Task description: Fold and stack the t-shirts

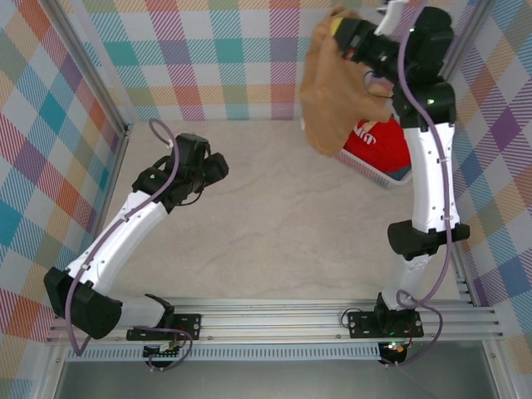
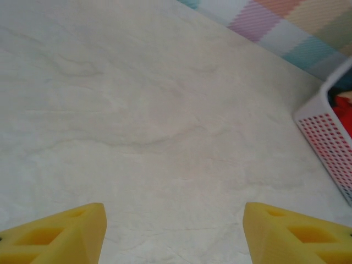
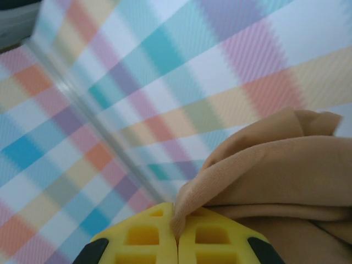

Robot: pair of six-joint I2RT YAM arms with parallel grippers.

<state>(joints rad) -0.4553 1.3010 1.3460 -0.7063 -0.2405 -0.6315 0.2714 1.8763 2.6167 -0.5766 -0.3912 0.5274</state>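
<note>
Right gripper (image 1: 339,27) (image 3: 177,234), raised near the plaid back wall (image 1: 208,58), with its yellow fingers pressed together on a fold of the tan orange-brown cloth t-shirt (image 1: 328,91) (image 3: 275,165), which hangs bunched in the air above the far right part of the pale marbled worktop (image 1: 274,224). Red t-shirt with white lettering (image 1: 378,141) lying inside the white plastic lattice basket (image 1: 372,173) (image 2: 324,143) at the worktop's far right, partly behind the hanging shirt and the right arm. Left gripper (image 1: 218,166) (image 2: 173,231) over bare worktop at centre-left, its yellow fingers spread wide and holding nothing.
</note>
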